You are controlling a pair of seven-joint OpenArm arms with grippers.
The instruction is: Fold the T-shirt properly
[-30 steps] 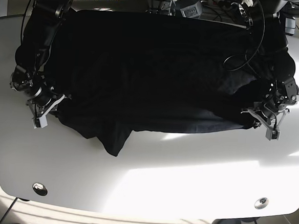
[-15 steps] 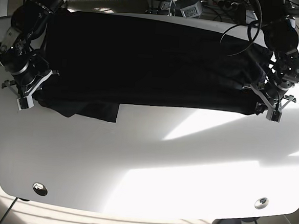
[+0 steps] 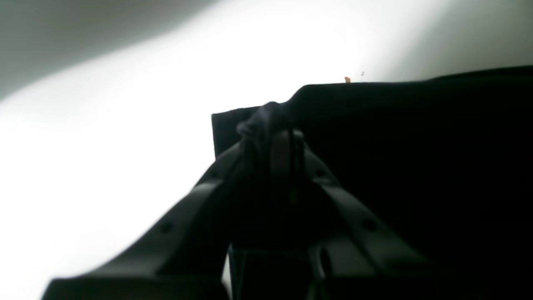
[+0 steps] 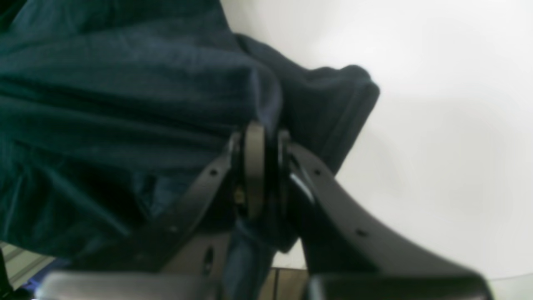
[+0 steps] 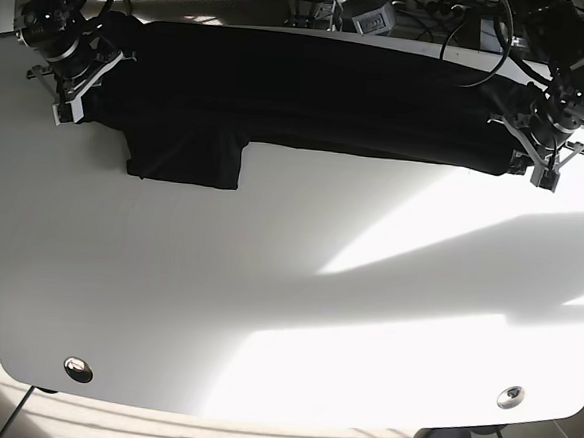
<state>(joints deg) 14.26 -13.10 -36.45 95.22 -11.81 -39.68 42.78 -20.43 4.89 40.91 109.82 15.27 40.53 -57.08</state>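
The black T-shirt (image 5: 311, 90) lies as a long folded band along the far edge of the white table (image 5: 286, 309). One sleeve (image 5: 184, 159) sticks out flat toward the front at the left. My left gripper (image 5: 538, 166) is shut on the shirt's right end. In the left wrist view (image 3: 270, 125) the bunched cloth sits between the shut fingers. My right gripper (image 5: 71, 103) is shut on the shirt's left end. The right wrist view (image 4: 260, 137) shows it pinching dark folds (image 4: 125, 83).
Cables and equipment (image 5: 367, 9) crowd the space behind the table's far edge. Two round metal grommets (image 5: 78, 368) (image 5: 510, 397) sit near the front corners. Sunlight and shadows fall across the table front.
Both grippers have moved toward the far edge, carrying the shirt's front edge with them. The shirt is now a narrower band and the sleeve lies flat.
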